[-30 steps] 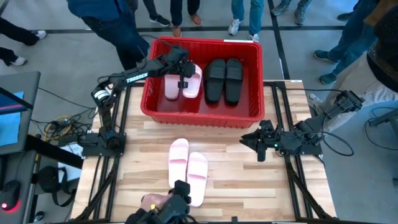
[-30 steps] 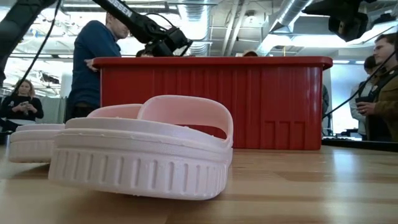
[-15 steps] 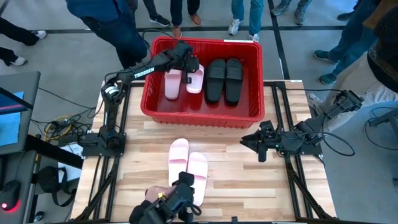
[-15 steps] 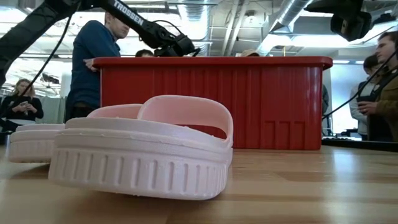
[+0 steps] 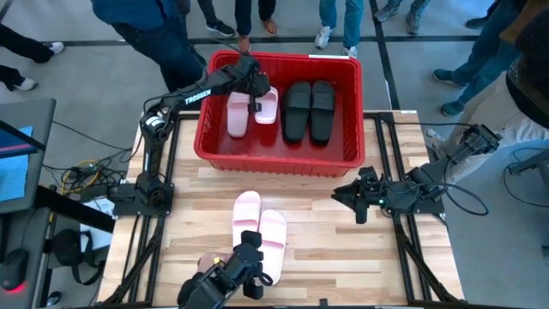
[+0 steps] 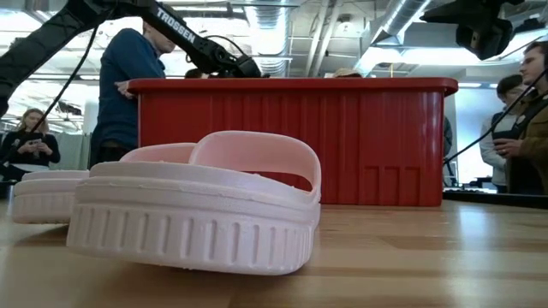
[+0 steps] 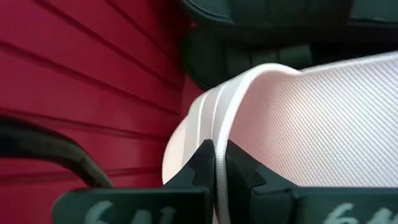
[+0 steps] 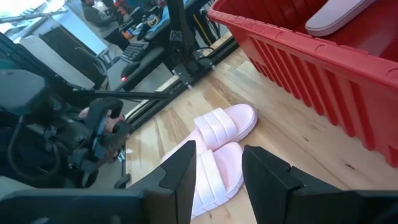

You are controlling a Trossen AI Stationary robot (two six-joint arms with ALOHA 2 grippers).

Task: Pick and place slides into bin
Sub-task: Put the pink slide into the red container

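The red bin point(image 5: 347, 120) stands at the table's far edge. On its floor lie two black slides point(image 5: 310, 110) and one pale pink slide point(image 5: 237, 118). My left gripper point(image 5: 256, 93) reaches over the bin's far left part, shut on a second pink slide point(image 5: 267, 108) beside the lying one. Two more pink slides point(image 5: 259, 232) rest sole-down on the table's near middle. My right gripper point(image 5: 354, 204) hovers open at the table's right, with nothing between its fingers. My left gripper pinches the thin edge of the pink slide's strap point(image 7: 215, 163) between its two fingers. The fingers slant down into the bin from the table's left. The slide's textured footbed point(image 7: 323, 106) stretches away past the fingers. Whether the slide touches the bin's floor I cannot tell.
A person's hand on a dark handset point(image 5: 225, 279) is at the table's near edge, close to the two pink slides. Several people stand beyond the bin's far side and to the right. Bare wood lies between the bin and the near slides.
My left gripper has carried the pink slide toward the bin's far wall and sunk a little closer to the rim, staying shut. The hand with the handset at the near edge has shifted about.
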